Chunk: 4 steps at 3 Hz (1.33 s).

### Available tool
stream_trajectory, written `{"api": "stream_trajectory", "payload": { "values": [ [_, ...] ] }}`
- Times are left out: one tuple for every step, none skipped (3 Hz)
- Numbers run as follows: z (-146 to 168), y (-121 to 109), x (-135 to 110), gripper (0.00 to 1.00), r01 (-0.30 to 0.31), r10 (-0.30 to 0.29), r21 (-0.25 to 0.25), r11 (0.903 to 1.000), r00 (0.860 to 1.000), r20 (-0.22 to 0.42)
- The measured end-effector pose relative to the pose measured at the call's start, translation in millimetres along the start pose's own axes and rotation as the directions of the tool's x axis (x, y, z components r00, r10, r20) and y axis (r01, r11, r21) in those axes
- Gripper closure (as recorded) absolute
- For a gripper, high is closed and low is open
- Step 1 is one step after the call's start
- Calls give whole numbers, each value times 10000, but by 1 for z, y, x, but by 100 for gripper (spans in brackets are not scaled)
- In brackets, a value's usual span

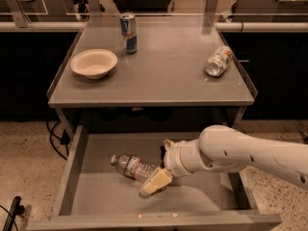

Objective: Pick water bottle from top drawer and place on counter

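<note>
White arm (240, 153) reaches in from the right, wrist angled down-left into top drawer (71, 177). Gripper (155, 168) at base end of water bottle (131, 166), which lies on its side on drawer floor. Grip state: open, not holding.

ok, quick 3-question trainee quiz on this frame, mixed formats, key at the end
1. Multiple choice: the water bottle lies (A) in the open top drawer, (B) on the floor, (C) on a shelf behind the table.
2. True or false: the gripper is down in the drawer at the bottle's base end, away from its cap.
3. Fill in: on the counter, the bowl sits to the picture's ___ of the upright can.
Key: 1 A; 2 true; 3 left.
</note>
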<state>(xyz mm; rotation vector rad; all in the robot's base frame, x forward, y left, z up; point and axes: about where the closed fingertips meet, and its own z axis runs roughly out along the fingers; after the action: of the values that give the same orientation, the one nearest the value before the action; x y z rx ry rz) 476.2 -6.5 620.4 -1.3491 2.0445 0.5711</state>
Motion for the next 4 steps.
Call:
{"api": "stream_trajectory", "payload": {
  "values": [
    [0,0,0,0,1,-1,-6,10000,10000,-1],
    [0,0,0,22,1,-1,-7,10000,10000,-1],
    [0,0,0,47,2,-2,-7,10000,10000,-1],
    [0,0,0,76,2,-2,-7,10000,10000,-1]
  ]
}}
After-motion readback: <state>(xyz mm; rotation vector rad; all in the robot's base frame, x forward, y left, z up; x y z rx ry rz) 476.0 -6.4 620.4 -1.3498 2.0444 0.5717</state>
